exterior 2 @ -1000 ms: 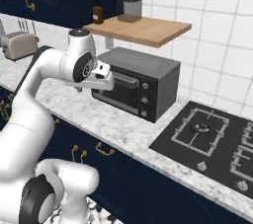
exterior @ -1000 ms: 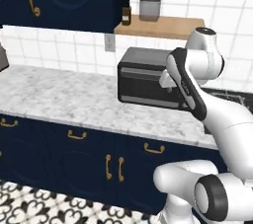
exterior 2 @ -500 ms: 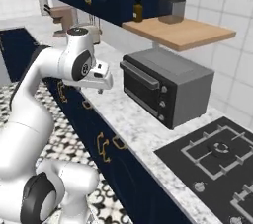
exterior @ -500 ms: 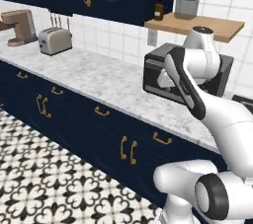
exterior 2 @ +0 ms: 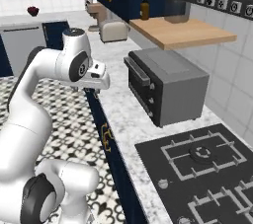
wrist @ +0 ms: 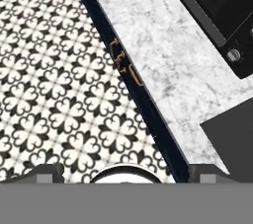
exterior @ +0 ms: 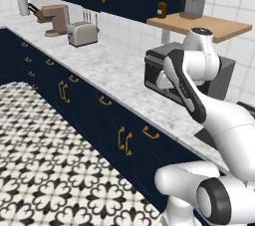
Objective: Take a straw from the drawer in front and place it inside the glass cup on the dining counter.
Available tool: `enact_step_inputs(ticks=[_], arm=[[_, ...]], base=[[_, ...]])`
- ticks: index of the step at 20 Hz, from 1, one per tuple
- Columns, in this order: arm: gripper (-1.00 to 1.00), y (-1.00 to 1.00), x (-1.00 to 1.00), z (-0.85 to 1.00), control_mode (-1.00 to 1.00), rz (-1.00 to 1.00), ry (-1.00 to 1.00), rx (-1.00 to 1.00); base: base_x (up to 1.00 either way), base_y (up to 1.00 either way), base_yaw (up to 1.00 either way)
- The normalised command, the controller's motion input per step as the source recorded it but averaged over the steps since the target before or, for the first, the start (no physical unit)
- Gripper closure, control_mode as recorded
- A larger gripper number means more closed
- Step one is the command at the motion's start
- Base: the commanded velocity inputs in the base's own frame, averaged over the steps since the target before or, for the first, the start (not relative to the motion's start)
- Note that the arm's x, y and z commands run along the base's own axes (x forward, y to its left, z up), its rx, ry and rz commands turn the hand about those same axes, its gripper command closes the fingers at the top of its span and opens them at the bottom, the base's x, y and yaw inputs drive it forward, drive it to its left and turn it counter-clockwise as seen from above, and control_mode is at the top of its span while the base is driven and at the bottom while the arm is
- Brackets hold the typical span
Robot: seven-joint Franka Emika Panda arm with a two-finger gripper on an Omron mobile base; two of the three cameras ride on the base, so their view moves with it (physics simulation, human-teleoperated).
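Jaws spread wide and empty, the gripper (wrist: 123,171) hangs above the marble wall counter (wrist: 163,60) edge, near the toaster oven (exterior 2: 165,85).

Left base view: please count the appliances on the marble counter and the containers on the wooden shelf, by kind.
Toaster: 1
Coffee machine: 1
Oven: 1
Bottle: 1
Canister: 1
Total: 5
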Motion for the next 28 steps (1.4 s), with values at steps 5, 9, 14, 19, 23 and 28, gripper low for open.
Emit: enact_step_inputs(ticks=[5,9,14,19,23,28], arm=[[-1.0,-0.21,0.08,0.0,-1.0,0.13,0.0,0.04],[-1.0,0.49,0.03,0.0,-1.0,0.14,-0.01,-0.08],[-1.0,0.99,0.06,-0.19,-1.0,0.0,-0.01,-0.3],[-1.0,0.75,0.18,-0.58,-1.0,-0.02,0.02,-0.32],[-1.0,0.36,0.18,-0.9,-1.0,-0.01,0.01,-0.37],[-1.0,0.02,0.31,-0.87,-1.0,-0.05,0.0,-0.39]], base=[[0.06,-0.56,0.25],[0.0,0.0,0.0],[0.0,0.0,0.0],[0.0,0.0,0.0],[0.0,0.0,0.0],[0.0,0.0,0.0]])
